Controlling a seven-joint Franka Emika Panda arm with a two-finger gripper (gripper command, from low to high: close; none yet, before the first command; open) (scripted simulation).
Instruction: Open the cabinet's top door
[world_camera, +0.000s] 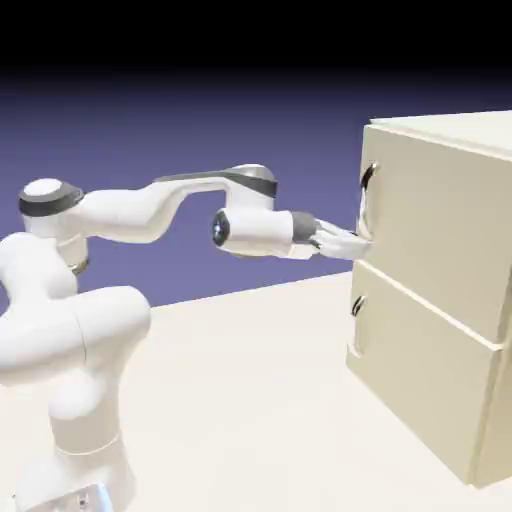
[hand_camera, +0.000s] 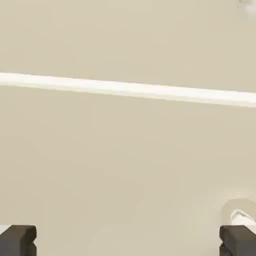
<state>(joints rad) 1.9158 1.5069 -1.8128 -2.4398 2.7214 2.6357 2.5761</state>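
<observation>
Near the smooth, flat top door (world_camera: 440, 220)'s curved dark handle (world_camera: 370, 178), the end effector (world_camera: 362, 246) is spread wide, released.

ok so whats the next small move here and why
Probably shift the open hand sideways to bring the cream door's long curved metal handle between its fingers: the hand view shows one handle end by a fingertip, only bare panel between them.

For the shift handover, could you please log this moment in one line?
gripper: open | at: top door, near handle | door: closed
</observation>
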